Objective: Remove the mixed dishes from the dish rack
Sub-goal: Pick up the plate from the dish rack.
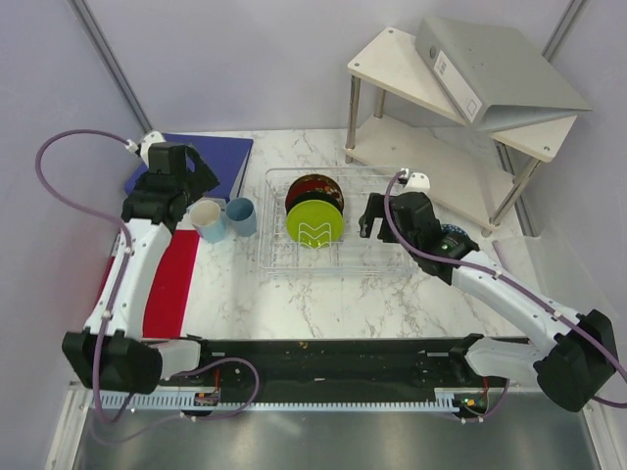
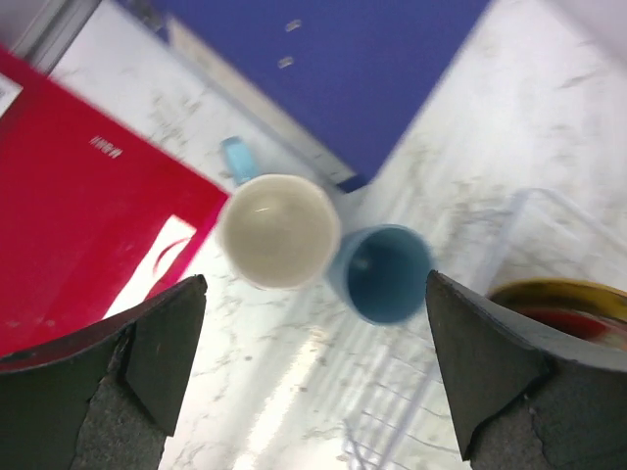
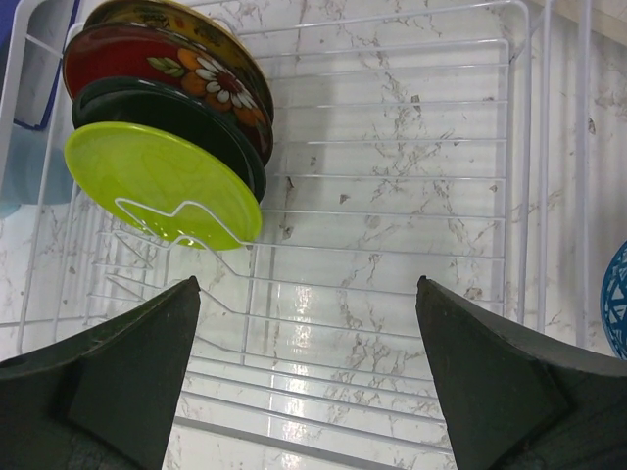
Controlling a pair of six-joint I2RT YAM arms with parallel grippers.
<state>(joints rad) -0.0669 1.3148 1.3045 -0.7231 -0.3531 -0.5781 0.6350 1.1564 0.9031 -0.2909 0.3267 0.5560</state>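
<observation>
The clear dish rack [image 1: 392, 257] holds a lime-green plate [image 1: 314, 223], a black plate, a red bowl [image 1: 313, 191] and a yellow-brown patterned plate, all upright at its left end. The right wrist view shows them too: lime-green plate [image 3: 157, 181], black plate [image 3: 196, 122], red bowl [image 3: 167, 64], yellow-brown plate [image 3: 186, 20]. A cream mug [image 1: 208, 217] and a light blue cup [image 1: 241, 215] stand on the table left of the rack. My left gripper [image 2: 313, 392] is open above them. My right gripper [image 3: 309, 362] is open over the rack's bare right half. A blue patterned bowl [image 3: 615, 294] sits right of the rack.
A red folder [image 1: 171, 279] and a blue binder [image 1: 211, 157] lie at the left. A white two-tier shelf [image 1: 392, 64] with a grey binder [image 1: 490, 69] stands at the back right. Grey walls close in both sides.
</observation>
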